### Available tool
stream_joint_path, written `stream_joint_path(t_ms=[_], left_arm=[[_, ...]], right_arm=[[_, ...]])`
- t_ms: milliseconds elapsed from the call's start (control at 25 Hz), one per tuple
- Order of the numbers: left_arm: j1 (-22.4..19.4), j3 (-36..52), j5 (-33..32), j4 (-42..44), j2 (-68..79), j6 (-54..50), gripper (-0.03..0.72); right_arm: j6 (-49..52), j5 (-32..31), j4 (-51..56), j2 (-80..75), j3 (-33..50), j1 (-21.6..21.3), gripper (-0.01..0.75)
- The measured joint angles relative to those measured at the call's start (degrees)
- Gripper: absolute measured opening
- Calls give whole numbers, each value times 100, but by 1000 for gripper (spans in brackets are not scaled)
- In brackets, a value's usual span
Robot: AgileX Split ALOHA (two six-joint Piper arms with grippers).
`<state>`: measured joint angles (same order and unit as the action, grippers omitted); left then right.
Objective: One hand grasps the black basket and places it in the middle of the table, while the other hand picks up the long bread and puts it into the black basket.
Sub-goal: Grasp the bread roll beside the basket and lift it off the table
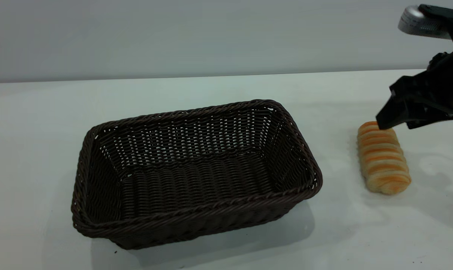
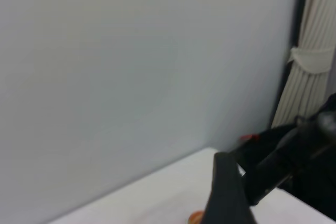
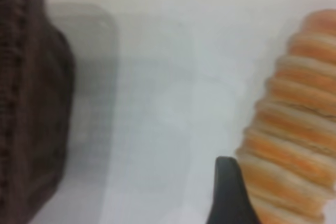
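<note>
The black basket (image 1: 196, 168) stands upright and empty on the white table (image 1: 42, 112), left of centre. The long bread (image 1: 383, 157) lies on the table to its right, clear of the basket. My right gripper (image 1: 396, 123) hangs open over the bread's near end, some way above it. In the right wrist view one finger (image 3: 228, 195) stands close beside the bread (image 3: 294, 129), with the basket's wall (image 3: 26, 103) farther off. My left gripper is outside the exterior view; a black part of it (image 2: 226, 195) shows in the left wrist view, held high, with the right arm (image 2: 294, 153) beyond.
A grey wall runs behind the table's far edge (image 1: 211, 76). A pale curtain (image 2: 312, 61) hangs past the table's corner. Bare table lies between basket and bread (image 1: 338, 157) and in front of both.
</note>
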<state>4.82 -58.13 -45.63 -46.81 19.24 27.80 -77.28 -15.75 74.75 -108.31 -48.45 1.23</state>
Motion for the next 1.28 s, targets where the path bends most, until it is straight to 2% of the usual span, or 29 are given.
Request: stream_joint_path(t_ms=[400, 840, 920, 1000, 1040, 1120, 1280], left_arm=[[0, -5, 38, -99, -994, 6, 585], [0, -5, 38, -99, -1164, 6, 585], [0, -5, 33, -99, -1164, 6, 585], [0, -5, 33, -99, -1164, 6, 585], [0, -5, 33, -99, -1164, 6, 585], [0, -5, 39, -70, -1164, 6, 585], [0, -5, 67, -30, -1164, 6, 585]], right_arm=[[-133, 395, 42, -671, -24, 0, 491], [-273, 305, 239, -1487, -317, 0, 481], [-287, 305, 239, -1538, -345, 0, 436], [-294, 305, 234, -1575, -381, 0, 303], [-299, 310, 234, -1589, -381, 0, 207], [-305, 337, 234, -1589, -387, 0, 90], [-310, 484, 139, -1390, -382, 0, 46]])
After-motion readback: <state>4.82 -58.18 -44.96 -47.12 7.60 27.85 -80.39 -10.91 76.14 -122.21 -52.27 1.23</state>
